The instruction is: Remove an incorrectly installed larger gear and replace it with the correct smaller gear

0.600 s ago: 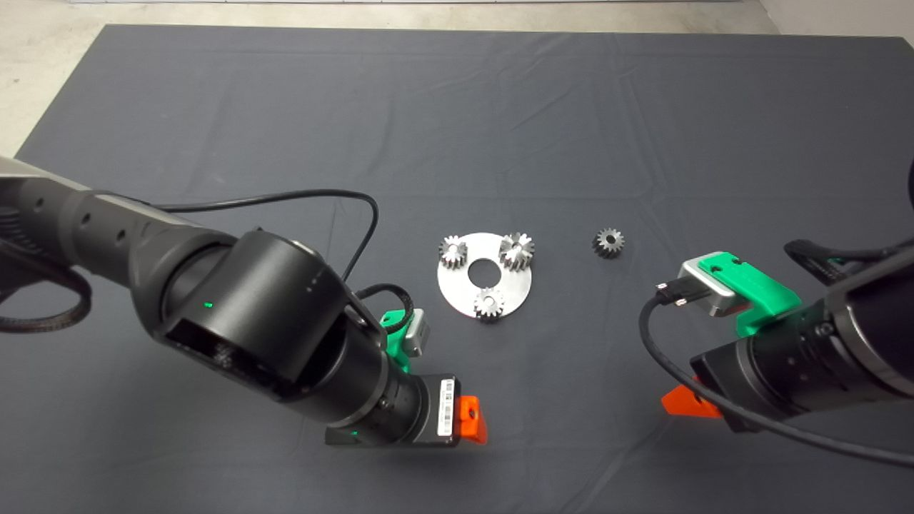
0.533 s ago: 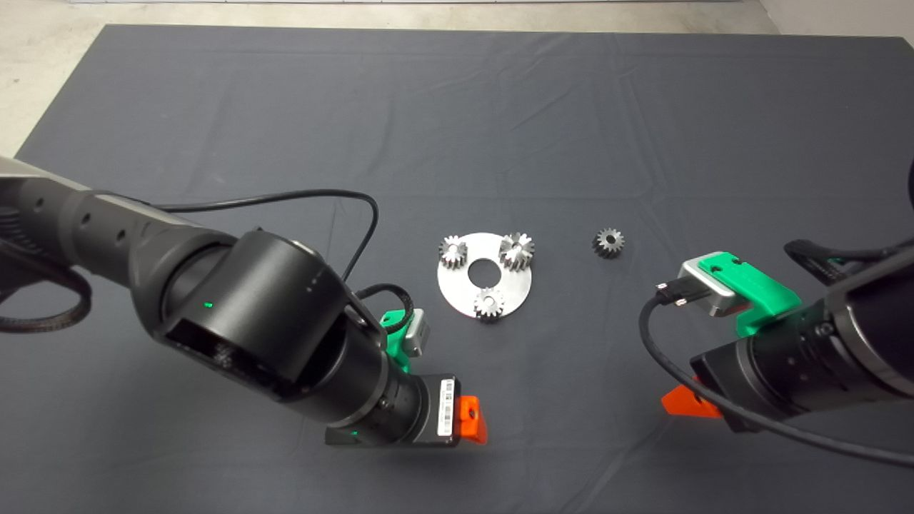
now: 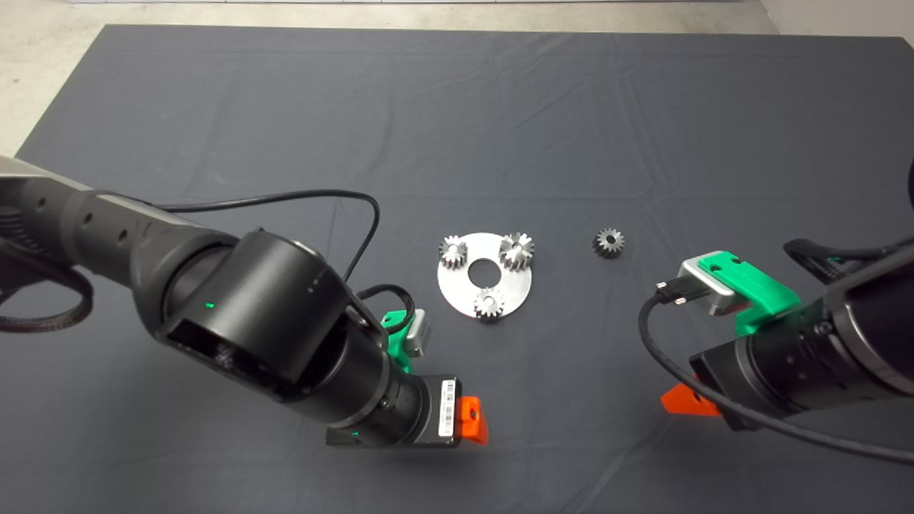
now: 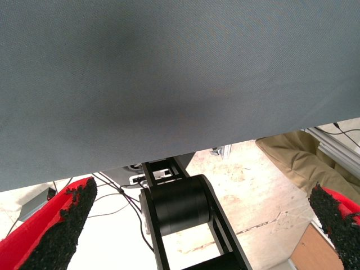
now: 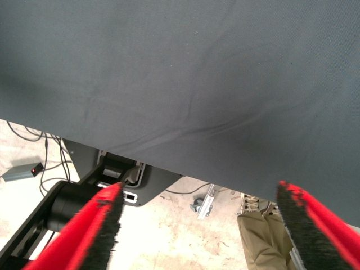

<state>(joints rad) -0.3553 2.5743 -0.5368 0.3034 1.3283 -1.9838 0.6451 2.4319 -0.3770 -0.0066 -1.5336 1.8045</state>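
Note:
A round silver plate (image 3: 463,285) with a centre hole lies mid-mat and carries three gears. The larger gear (image 3: 516,250), shiny with flared teeth, sits on the plate's far right. Two bright small gears sit at its far left (image 3: 453,251) and near edge (image 3: 489,303). The smaller gear (image 3: 608,242), dull dark grey, lies alone on the mat to the right of the plate. My left gripper (image 3: 471,420) hangs near the mat's front, left of the plate, with its fingers (image 4: 62,225) wide apart and nothing between them. My right gripper (image 3: 684,403) hangs at the front right, open and empty, its fingers (image 5: 95,225) spread.
The dark mat (image 3: 457,128) reaches back to a pale floor strip. Both wrist views show the mat's front edge, the robot's black base (image 4: 180,205), cables and tan cloth (image 5: 259,239) on the floor below.

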